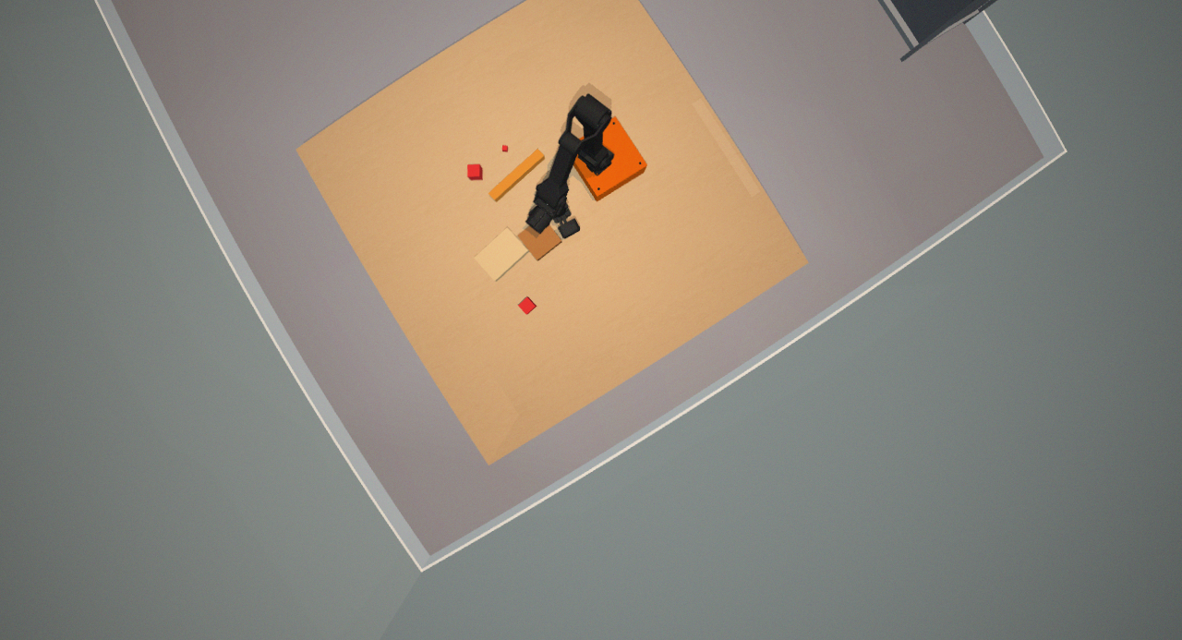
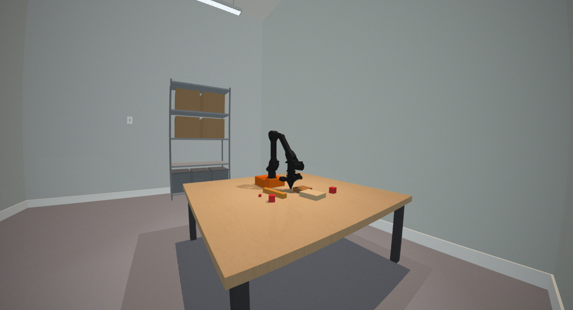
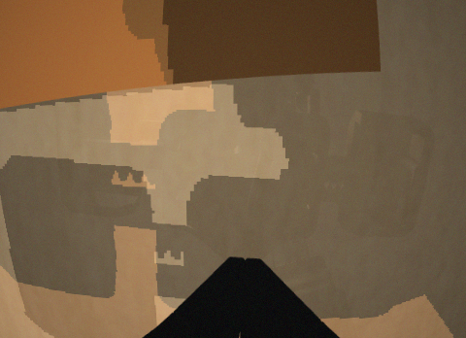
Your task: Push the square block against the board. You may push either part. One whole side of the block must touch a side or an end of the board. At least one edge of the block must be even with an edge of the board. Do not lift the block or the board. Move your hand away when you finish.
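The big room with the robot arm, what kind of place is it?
It looks like a workroom or robot lab, though I can't be sure. A black robot arm stands on a big wooden table, and a metal shelf holds brown boxes.

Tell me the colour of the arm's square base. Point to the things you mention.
The arm's square base point(image 1: 621, 179) point(image 2: 262, 182) is bright orange; it shows best in the top view.
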`<state>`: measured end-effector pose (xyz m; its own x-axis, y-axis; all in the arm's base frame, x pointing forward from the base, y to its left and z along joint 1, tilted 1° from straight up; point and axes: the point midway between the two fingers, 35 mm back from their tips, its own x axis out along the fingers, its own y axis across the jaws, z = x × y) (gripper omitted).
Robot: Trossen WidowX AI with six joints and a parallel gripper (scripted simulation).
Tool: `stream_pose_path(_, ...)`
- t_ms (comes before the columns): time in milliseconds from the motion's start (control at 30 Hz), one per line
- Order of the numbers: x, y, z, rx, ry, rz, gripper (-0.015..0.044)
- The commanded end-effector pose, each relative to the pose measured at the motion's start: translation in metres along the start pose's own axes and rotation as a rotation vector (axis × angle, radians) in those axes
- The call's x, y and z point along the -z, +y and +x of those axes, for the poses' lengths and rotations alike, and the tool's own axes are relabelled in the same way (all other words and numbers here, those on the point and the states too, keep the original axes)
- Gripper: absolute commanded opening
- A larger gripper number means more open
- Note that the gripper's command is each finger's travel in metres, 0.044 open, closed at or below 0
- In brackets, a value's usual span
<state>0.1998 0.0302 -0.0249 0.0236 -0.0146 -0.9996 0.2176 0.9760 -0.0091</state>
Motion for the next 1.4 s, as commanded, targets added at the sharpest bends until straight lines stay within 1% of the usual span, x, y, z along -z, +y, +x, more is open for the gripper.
stream_pose_path(0, 0.005, 0.0, 0.0, 0.0, -0.008, 0.004, 0.0)
stream_pose_path(67, 0.001, 0.0, -0.009, 0.0, -0.001, 0.001, 0.0)
stream_pose_path(167, 0.002, 0.0, -0.046, -0.001, -0.007, 0.003, 0.0)
stream_pose_path(233, 0.003, 0.0, -0.056, -0.001, -0.009, 0.004, 0.0)
stream_pose_path(433, 0.001, 0.003, -0.056, -0.001, -0.009, -0.048, 0.0)
stream_pose_path(1367, -0.033, 0.064, -0.061, 0.0, -0.013, -1.016, 0.0)
